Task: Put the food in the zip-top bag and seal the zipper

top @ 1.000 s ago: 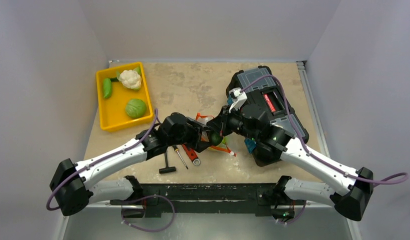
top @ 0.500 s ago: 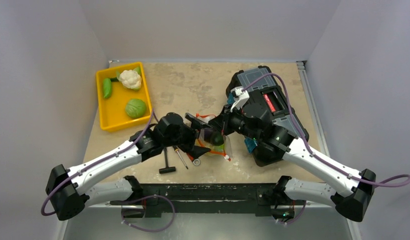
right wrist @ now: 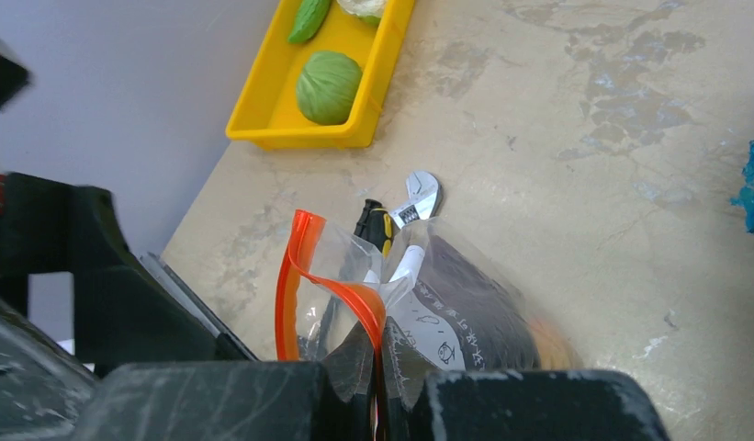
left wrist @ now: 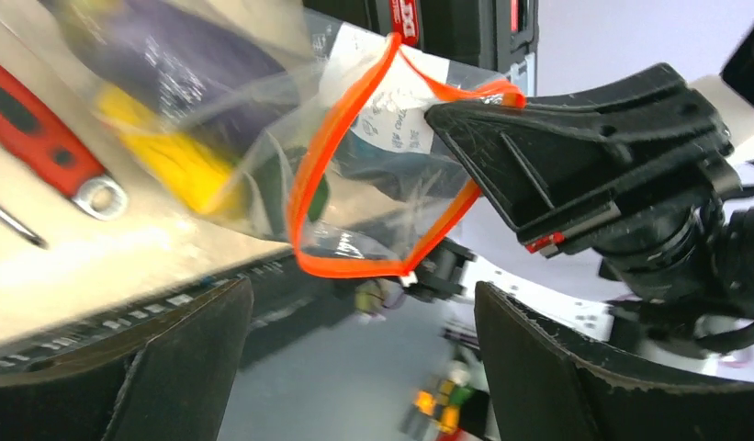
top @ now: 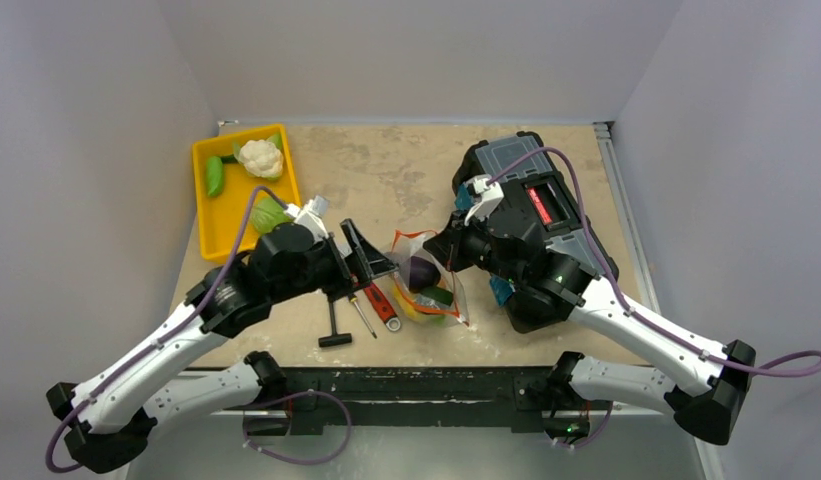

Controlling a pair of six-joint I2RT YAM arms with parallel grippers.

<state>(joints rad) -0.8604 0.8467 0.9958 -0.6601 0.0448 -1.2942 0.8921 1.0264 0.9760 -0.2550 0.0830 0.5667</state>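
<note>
On the mottled beige surface (top: 386, 170), the zip-top bag (top: 433, 292) lies toward the middle of the near edge. Its zipper (left wrist: 309, 184) is pinched by the clenched right end effector (top: 444, 250). The eggplant (top: 422, 270) and a yellow piece (left wrist: 171, 161) are seen inside. The left end effector (top: 364, 255) is spread wide and grasps nothing. A green piece (top: 215, 176) left in the yellow tray (top: 226, 240), at the far left corner, lies beyond and left of it, long axis running far-to-near, and the left arm is nearer. Since a second ago, the left end effector has been drawn back from the bag mouth toward the tray.
</note>
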